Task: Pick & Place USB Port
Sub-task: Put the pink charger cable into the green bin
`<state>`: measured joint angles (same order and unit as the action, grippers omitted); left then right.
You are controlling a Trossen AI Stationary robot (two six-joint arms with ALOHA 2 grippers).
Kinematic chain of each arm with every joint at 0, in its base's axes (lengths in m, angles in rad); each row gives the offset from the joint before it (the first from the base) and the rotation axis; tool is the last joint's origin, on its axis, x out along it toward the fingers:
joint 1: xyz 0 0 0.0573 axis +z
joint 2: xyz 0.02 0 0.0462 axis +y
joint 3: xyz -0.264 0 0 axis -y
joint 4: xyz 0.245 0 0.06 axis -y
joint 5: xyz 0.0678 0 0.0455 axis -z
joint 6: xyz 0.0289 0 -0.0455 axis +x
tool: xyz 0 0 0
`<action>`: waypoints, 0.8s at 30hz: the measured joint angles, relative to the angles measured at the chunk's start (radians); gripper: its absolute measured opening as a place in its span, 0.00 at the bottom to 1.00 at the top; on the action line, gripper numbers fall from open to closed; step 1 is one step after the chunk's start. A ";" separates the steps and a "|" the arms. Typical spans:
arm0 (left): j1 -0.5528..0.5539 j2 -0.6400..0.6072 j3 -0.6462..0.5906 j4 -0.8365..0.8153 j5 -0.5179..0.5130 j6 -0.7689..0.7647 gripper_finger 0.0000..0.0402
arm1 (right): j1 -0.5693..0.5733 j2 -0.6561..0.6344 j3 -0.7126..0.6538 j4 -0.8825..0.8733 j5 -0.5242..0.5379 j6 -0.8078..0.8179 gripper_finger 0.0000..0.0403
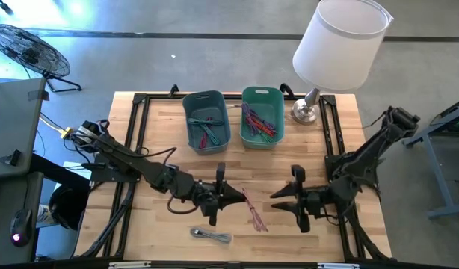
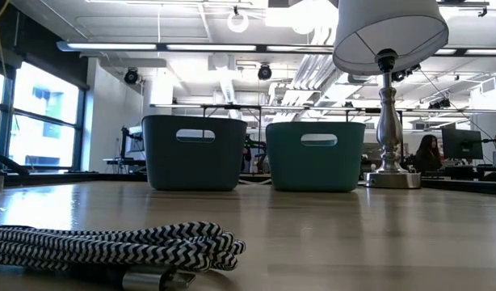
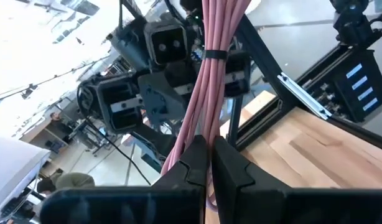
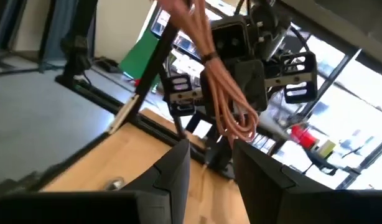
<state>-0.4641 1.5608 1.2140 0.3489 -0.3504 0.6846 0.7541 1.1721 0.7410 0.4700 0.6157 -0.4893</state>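
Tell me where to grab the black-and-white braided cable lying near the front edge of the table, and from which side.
Grip the braided cable across the middle of its coiled bundle, coming straight down from above. It lies flat and long on the table, strands bunched side by side, apart from the pink cable. The metal plug end looks too small for a sure hold.

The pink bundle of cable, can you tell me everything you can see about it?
The pink bundle of cable is several thin, rubbery-looking strands folded together and cinched by a dark tie. The left gripper is shut on one end, holding it up so it hangs between the two arms. From above it shows as a pink streak over the wooden table, between the grippers. The right gripper is open, apart from it.
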 joint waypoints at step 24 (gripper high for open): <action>0.061 0.001 0.000 -0.062 0.089 -0.035 0.00 | -0.159 0.149 0.064 0.149 -0.204 -0.195 0.28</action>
<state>-0.4032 1.5616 1.2140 0.2868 -0.2619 0.6498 0.5946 1.3212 0.8051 0.6193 0.4119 -0.6842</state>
